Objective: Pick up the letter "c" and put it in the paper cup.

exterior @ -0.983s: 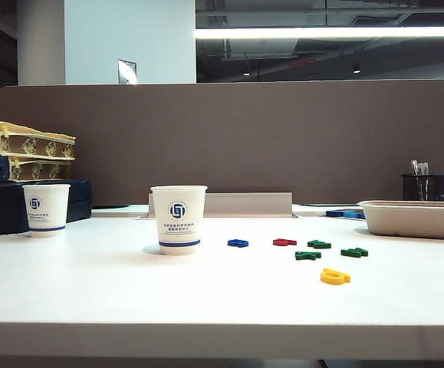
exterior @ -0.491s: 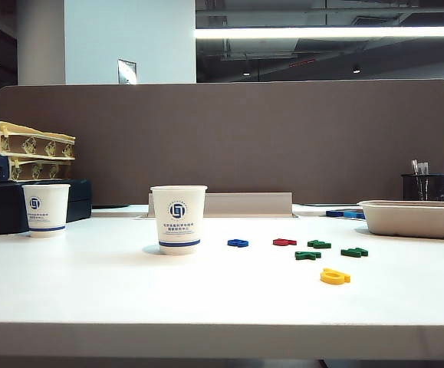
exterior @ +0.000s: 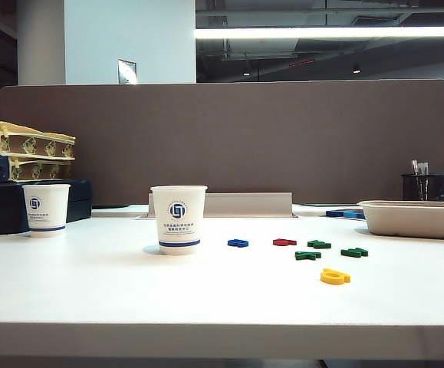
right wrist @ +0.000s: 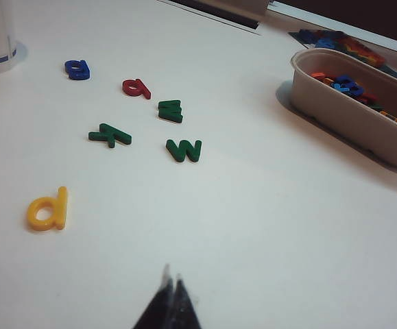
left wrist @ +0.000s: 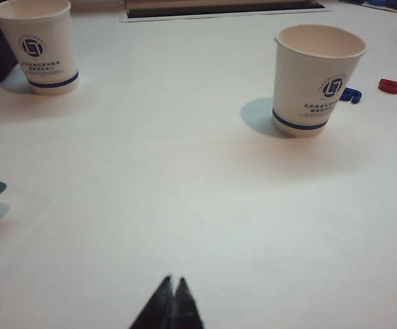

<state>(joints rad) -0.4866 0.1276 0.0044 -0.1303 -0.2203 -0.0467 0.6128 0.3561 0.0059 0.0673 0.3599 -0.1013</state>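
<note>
Cup far from closed left end effector and right end effector.

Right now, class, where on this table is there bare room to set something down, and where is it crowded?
Bare: the table between the two cups, and the near edge. Crowded: the loose letters right of the near cup, up to the tray.

Bare table before paper cup, letters clustered right
</note>
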